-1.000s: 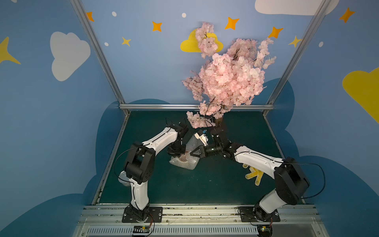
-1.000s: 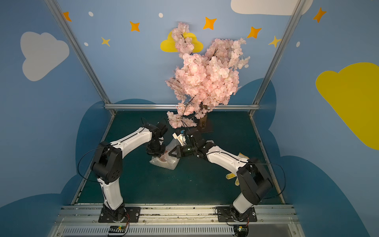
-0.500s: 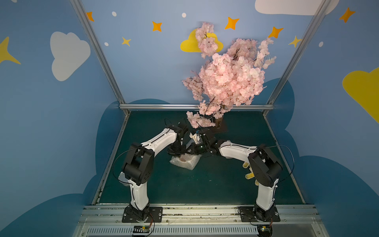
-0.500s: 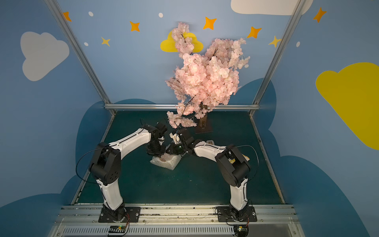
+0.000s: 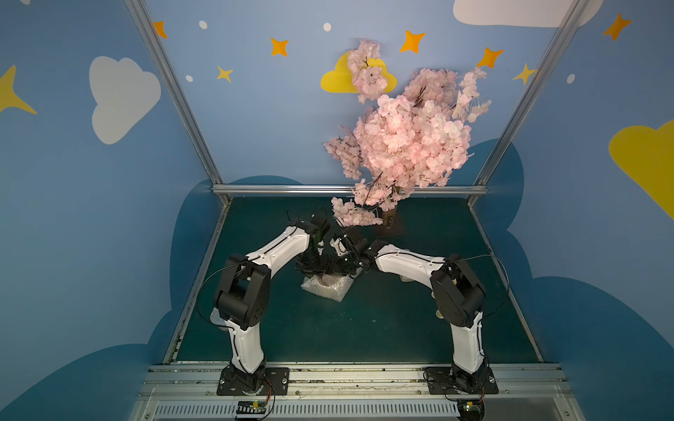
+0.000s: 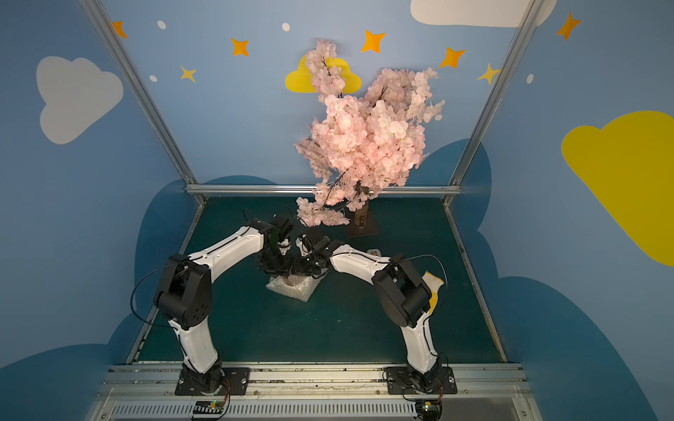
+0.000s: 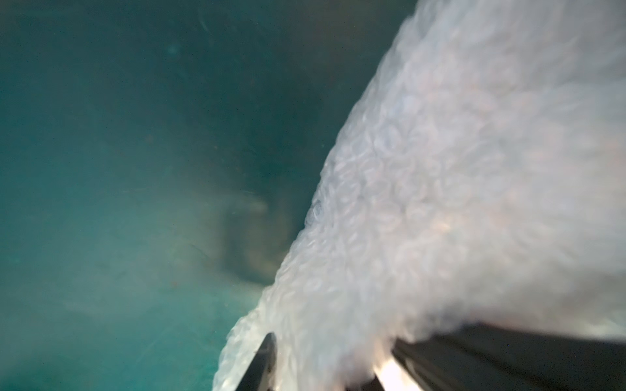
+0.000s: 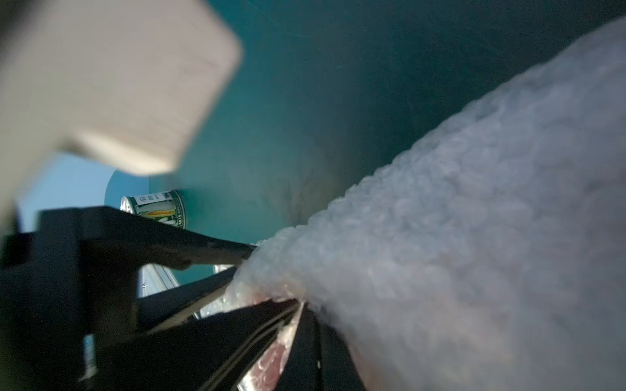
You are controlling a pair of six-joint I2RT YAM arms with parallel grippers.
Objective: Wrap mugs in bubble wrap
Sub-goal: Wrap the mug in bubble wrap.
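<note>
- Left gripper (image 7: 333, 345): comes in from 9 o'clock. Fingers are spread, with bubble wrap (image 5: 330, 289) bulging between them. Cannot tell whether they bear on it.
- Bundle: the wrap is crumpled on the tabletop (image 5: 364, 328) near centre, a shade toward 9 o'clock. The mug (image 6: 291, 281) sits inside it and shows only as a reddish patch through the plastic.
- Right gripper (image 8: 299, 308): comes in from 3 o'clock. Fingers are pressed together, pinching a fold of wrap with a red tint visible through it.
- Glove (image 6: 432, 288): lies at 3 o'clock, well apart from the bundle.

Risks, as I judge them:
- If only the right pinch holds, the springy sheet may unfold and bare the mug.
- A pull toward 3 o'clock could drag or tip the bundle.
- The two wrists are crowded close together, so a collision is possible.
- The mug is mostly hidden, so coverage is hard to verify.
</note>
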